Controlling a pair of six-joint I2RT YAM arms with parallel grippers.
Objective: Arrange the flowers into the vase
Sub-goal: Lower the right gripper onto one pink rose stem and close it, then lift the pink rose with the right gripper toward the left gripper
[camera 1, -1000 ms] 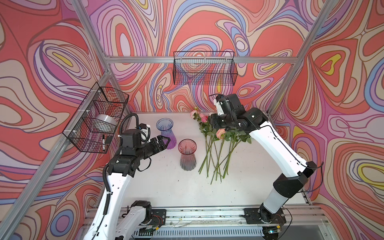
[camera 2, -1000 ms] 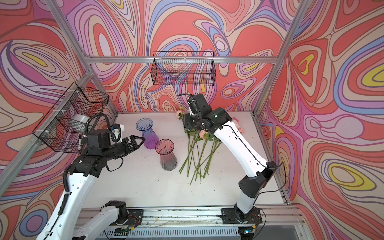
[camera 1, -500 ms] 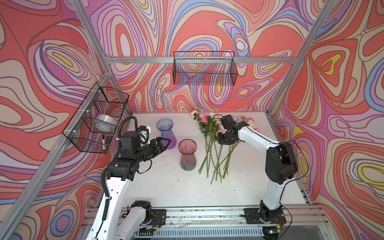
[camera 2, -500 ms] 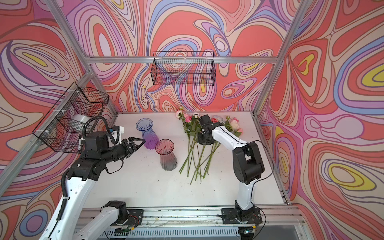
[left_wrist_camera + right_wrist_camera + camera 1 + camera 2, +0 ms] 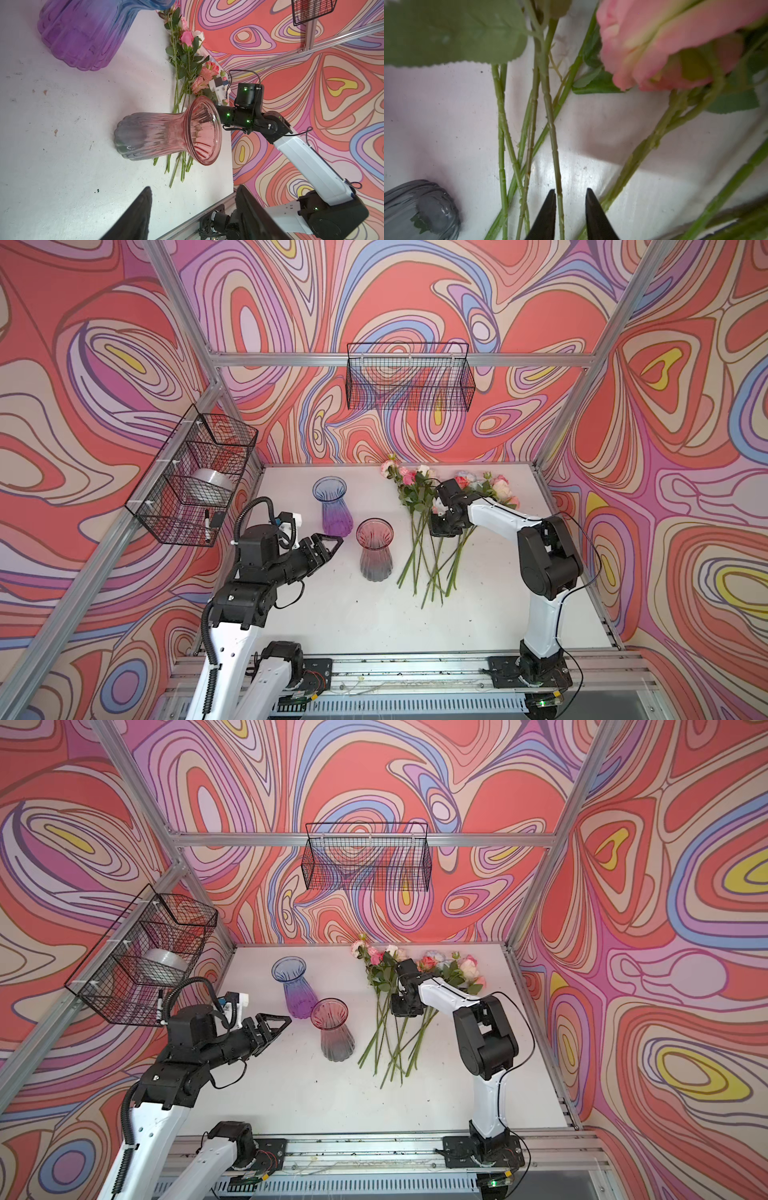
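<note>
The flowers (image 5: 428,539) (image 5: 386,1027) lie in a loose bunch on the white table, heads toward the back wall. Left of them stands a pink-grey glass vase (image 5: 375,549) (image 5: 166,135), with a blue-purple vase (image 5: 332,506) (image 5: 296,990) behind it. My right gripper (image 5: 442,526) (image 5: 570,190) is down on the stems. Its jaws stand narrowly apart around one green stem (image 5: 559,199) that lies against one finger. My left gripper (image 5: 332,545) (image 5: 193,187) hovers open and empty left of the pink-grey vase, pointing at it.
A wire basket (image 5: 409,377) hangs on the back wall. Another basket (image 5: 195,477) on the left wall holds a tape roll and a marker. The aluminium rail (image 5: 395,668) with both arm bases runs along the table's front edge.
My right arm has folded down from above the flower heads, and its gripper now sits low on the stems. The left gripper's jaws have narrowed somewhat; that arm barely moved.
</note>
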